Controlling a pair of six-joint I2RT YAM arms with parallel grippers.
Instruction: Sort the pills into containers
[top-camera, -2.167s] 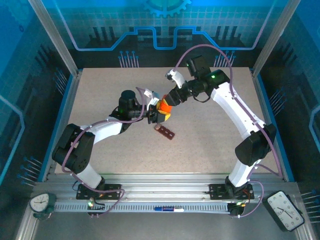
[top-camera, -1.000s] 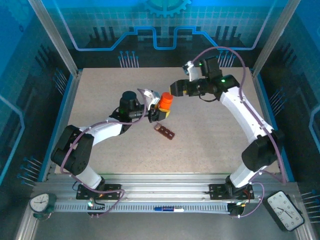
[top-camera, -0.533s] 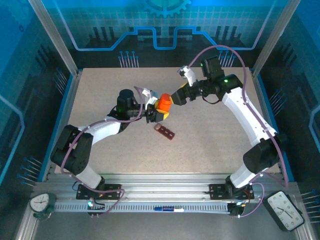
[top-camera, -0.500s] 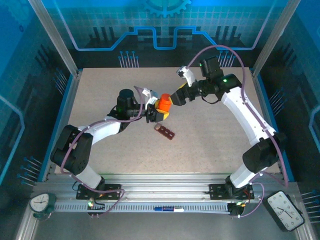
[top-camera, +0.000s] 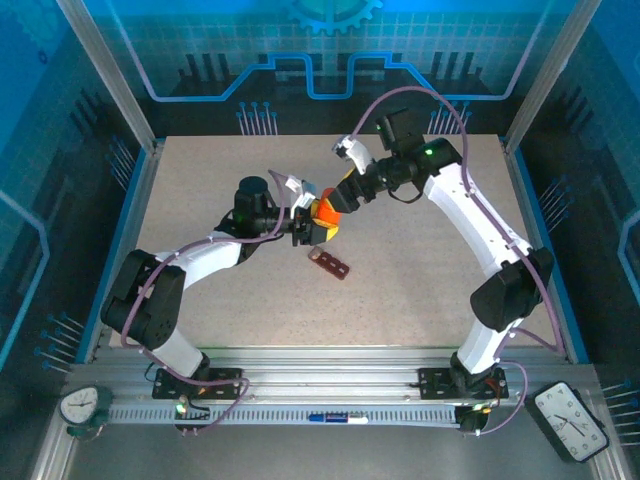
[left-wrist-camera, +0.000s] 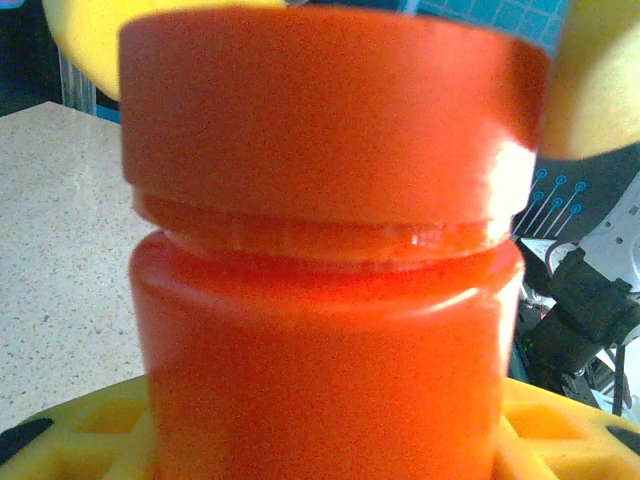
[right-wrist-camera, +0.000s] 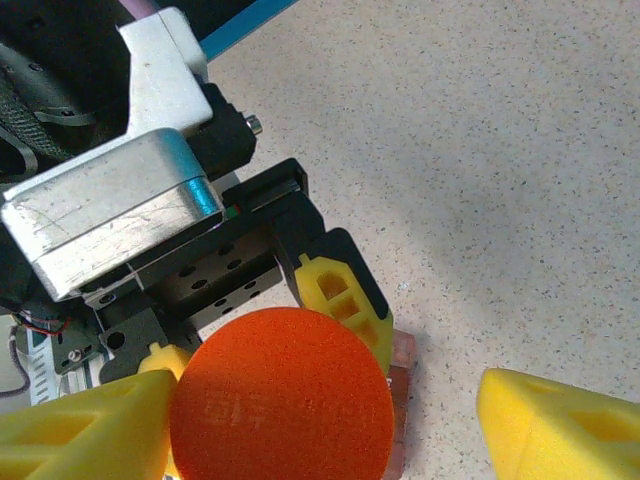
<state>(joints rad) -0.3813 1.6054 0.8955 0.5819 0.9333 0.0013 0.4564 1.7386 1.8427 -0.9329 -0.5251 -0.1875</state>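
Two robot arms meet over a speckled beige tabletop (top-camera: 420, 270), working on one orange plastic cylindrical pill bottle (top-camera: 326, 214) held in the air between them. The left gripper (top-camera: 316, 229) is pinching the bottle's body, its yellow pads pressed against the sides just below the cap. The right gripper (right-wrist-camera: 325, 425), which a second ago had drawn back well clear of the bottle, has come in again and now sits over the round orange screw cap (right-wrist-camera: 282, 395). Its jaws are spread around the cap: one yellow finger (right-wrist-camera: 90, 430) touches the cap's edge, while the other finger (right-wrist-camera: 560, 425) stands apart from it, so the cap is not yet clamped. This looks like a fresh bite for another turn of unscrewing, which means the bottle is probably still capped and no pills are out. The containers (top-camera: 330, 264), a small flat dark reddish-brown strip of square compartments, lie on the table just below and beside the left gripper, touched by neither gripper.
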